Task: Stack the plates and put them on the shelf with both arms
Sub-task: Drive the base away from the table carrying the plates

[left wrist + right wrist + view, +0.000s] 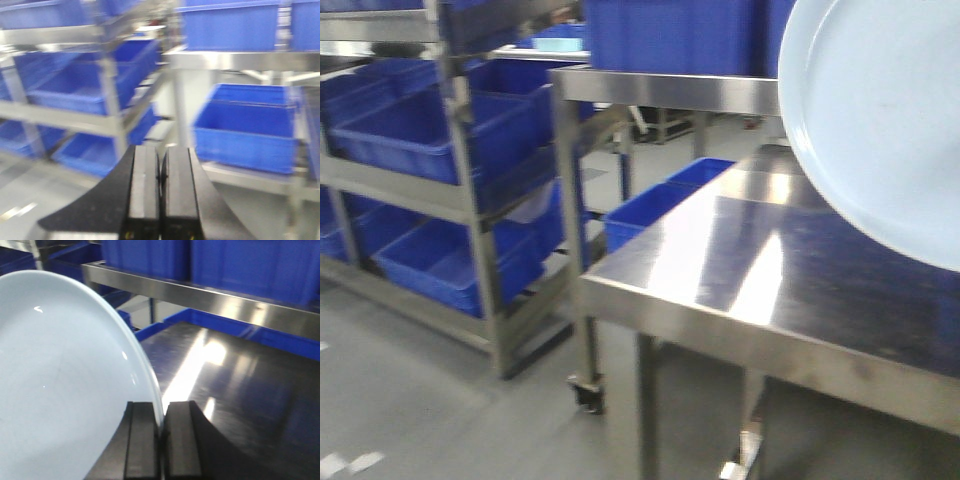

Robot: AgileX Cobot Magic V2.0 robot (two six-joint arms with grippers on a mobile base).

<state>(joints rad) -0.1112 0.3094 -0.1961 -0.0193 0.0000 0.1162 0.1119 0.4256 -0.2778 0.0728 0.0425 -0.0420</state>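
Over the table point(800, 290) near bins point(655, 215), right jaws pinch plate point(65, 380); left jaws closed empty.

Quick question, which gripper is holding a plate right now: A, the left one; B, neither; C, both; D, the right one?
D: the right gripper is clamped on the rim of the plate, while the left gripper is shut on nothing.

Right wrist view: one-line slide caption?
Right fingers pinch the rim of a pale plate held over the steel table, blue bins behind.
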